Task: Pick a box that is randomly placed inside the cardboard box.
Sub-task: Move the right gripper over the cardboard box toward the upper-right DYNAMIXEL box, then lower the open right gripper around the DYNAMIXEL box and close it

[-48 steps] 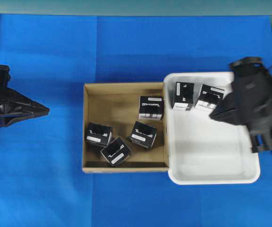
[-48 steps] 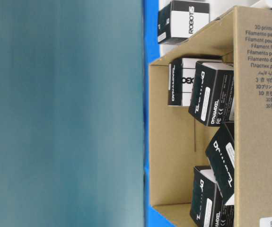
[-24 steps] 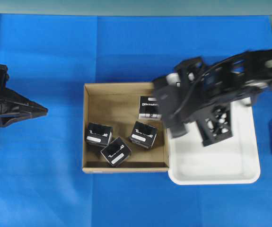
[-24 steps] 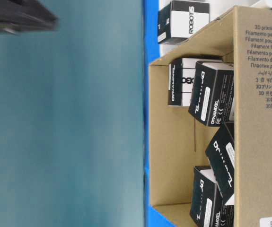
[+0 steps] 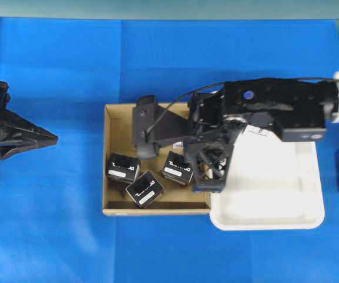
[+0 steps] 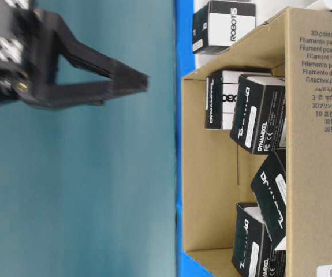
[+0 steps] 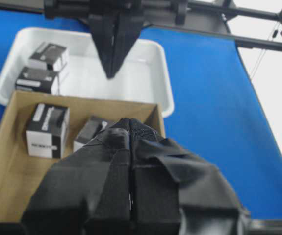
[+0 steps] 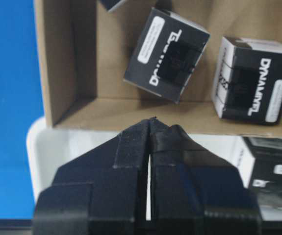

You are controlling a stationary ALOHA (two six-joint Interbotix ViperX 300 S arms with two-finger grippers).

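The cardboard box lies mid-table. Three small black boxes show inside it: one at the left, one in front and one to the right. The right arm reaches across and covers the carton's back right corner. My right gripper is shut and empty. It points down, high above the carton, with two boxes ahead of its tip. My left gripper is held shut and empty high above the cloth, left of the carton.
A white plastic tray touches the carton's right wall. Two more black boxes stand in its far corner. Blue cloth covers the table all round. The carton's walls are low.
The right arm has swung left from over the tray to above the carton, its gripper staying shut and empty. The boxes and the left arm have not moved.
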